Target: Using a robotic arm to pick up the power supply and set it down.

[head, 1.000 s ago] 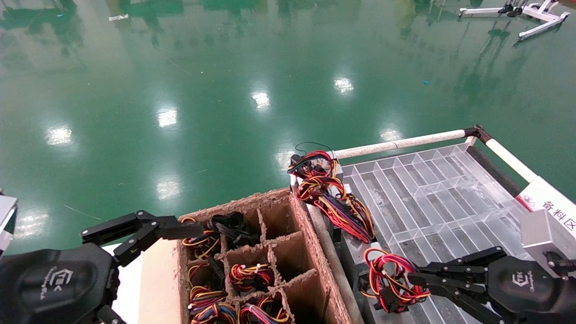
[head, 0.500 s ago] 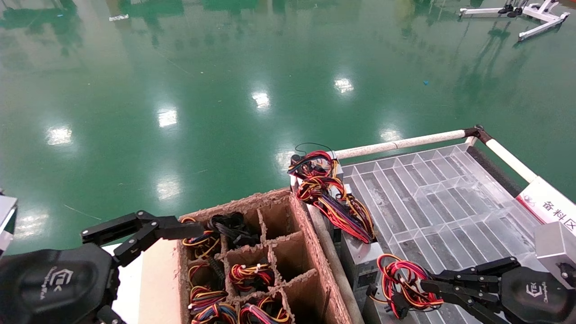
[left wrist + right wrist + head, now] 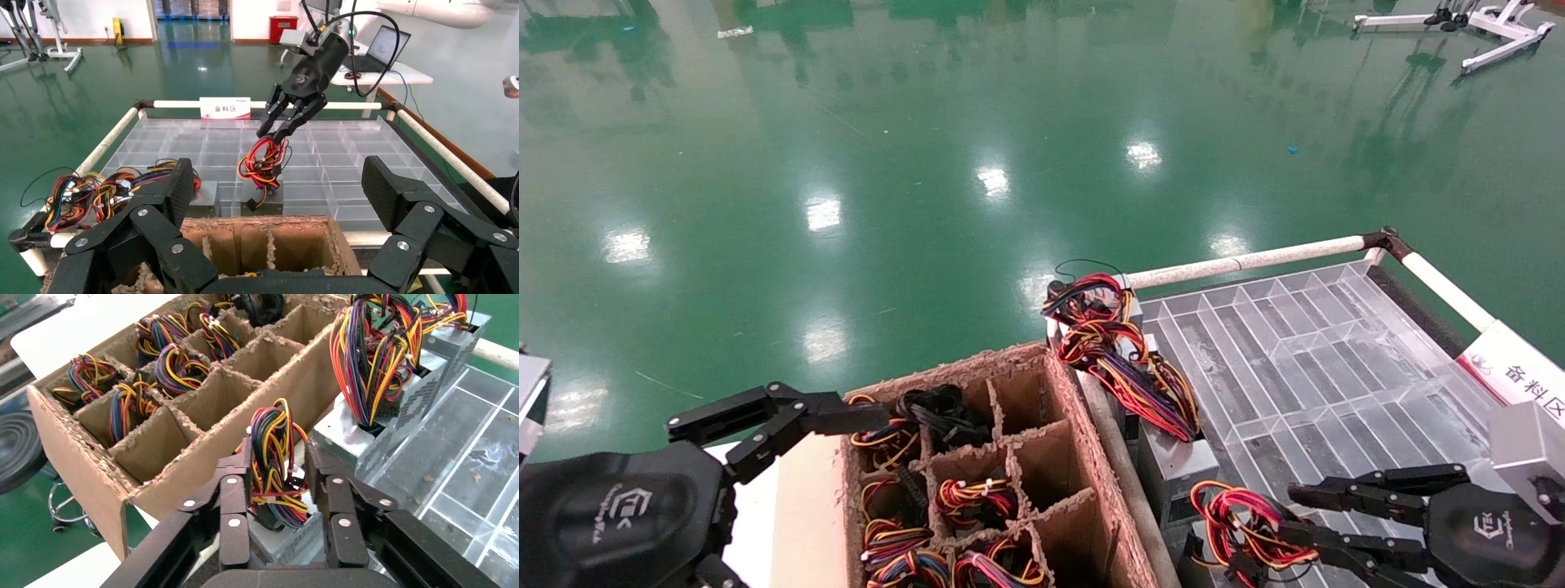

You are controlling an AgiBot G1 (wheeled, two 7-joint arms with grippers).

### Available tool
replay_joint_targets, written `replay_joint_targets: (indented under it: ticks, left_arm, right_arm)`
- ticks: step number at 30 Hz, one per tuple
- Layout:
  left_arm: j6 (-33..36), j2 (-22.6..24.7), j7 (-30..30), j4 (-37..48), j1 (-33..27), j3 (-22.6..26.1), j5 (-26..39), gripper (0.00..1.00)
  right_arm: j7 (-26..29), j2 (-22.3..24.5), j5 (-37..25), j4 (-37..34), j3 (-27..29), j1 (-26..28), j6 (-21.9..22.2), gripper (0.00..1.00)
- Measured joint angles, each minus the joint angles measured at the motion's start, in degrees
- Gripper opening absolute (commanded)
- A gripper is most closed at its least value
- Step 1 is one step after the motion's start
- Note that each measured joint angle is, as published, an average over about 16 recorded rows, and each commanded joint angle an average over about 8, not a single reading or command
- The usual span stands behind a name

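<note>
The power supply (image 3: 1236,523) is a small grey box with a tied loop of red, yellow, orange and black wires on top. It rests on the clear tray (image 3: 1303,351) close to the cardboard box (image 3: 1083,457). My right gripper (image 3: 1283,513) is open, one finger on each side of the wire loop (image 3: 275,459), with a gap showing on one side. The grey casing (image 3: 287,539) lies under the fingers. From the left wrist view the power supply (image 3: 262,199) stands below the spread right gripper (image 3: 273,127). My left gripper (image 3: 829,416) hangs wide open over the box's left edge.
A second grey box (image 3: 1177,465) with long loose wires including purple (image 3: 1132,367) lies against the tray's left rim. The cardboard box has cells, several holding wire bundles (image 3: 972,498). A white rail (image 3: 1246,261) and a sign (image 3: 1516,371) edge the tray.
The right gripper moved nearer with the power supply held by its wires, lowered it onto the tray, and its fingers have now spread apart. The left arm has not moved.
</note>
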Motion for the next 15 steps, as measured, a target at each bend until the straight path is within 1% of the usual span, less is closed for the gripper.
replay_joint_targets:
  ticks: [15]
  left_arm:
    - [-0.02, -0.01, 0.01, 0.02, 0.0, 0.0, -0.01, 1.0]
  right_arm:
    - [1.29, -0.43, 6.68, 1.36, 2.6, 1.04, -1.87, 1.0]
